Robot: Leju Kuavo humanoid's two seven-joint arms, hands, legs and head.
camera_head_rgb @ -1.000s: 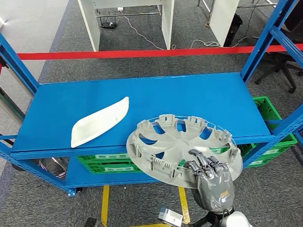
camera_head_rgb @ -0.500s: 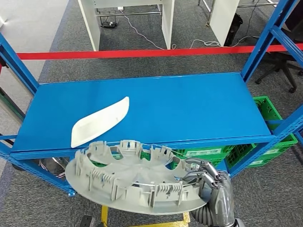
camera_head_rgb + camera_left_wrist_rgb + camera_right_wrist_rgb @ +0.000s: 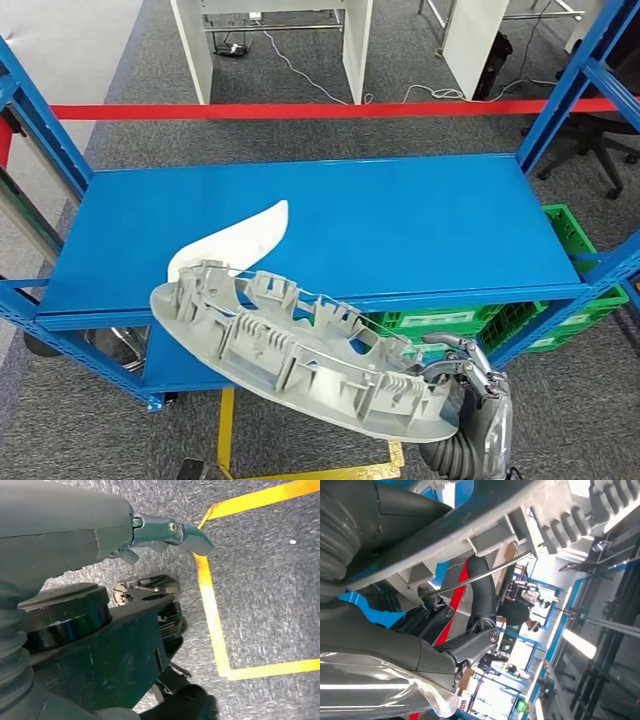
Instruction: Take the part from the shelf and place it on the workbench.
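**Hubcap off the shelf, gripped at its rim**

The hubcap (image 3: 302,360) is in the air in front of the shelf (image 3: 423,225), clear of its front edge. It is tilted steeply, ribbed inner side up, its low end at the right hand (image 3: 468,385) and its high end reaching away to the left over the shelf's front lip. The right hand grasps the rim at that low end, fingers (image 3: 453,350) curled over the edge; the right wrist view shows dark fingers (image 3: 478,645) hooked around the cap's wire ring and ribs.

Beyond the hubcap's high end a white curved part (image 3: 241,235) lies on the shelf, partly hidden behind the rim. The shelf surface straight ahead of the hand is bare blue. Green crates (image 3: 558,300) sit on the lower level, ahead and to the right of the hand. Blue uprights stand at both shelf ends.

The left hand (image 3: 166,532) hangs over grey carpet and yellow floor tape (image 3: 215,625); whether it is clenched or released cannot be told.

Behind the shelf a red tape line (image 3: 302,110) crosses the carpet before white furniture legs.
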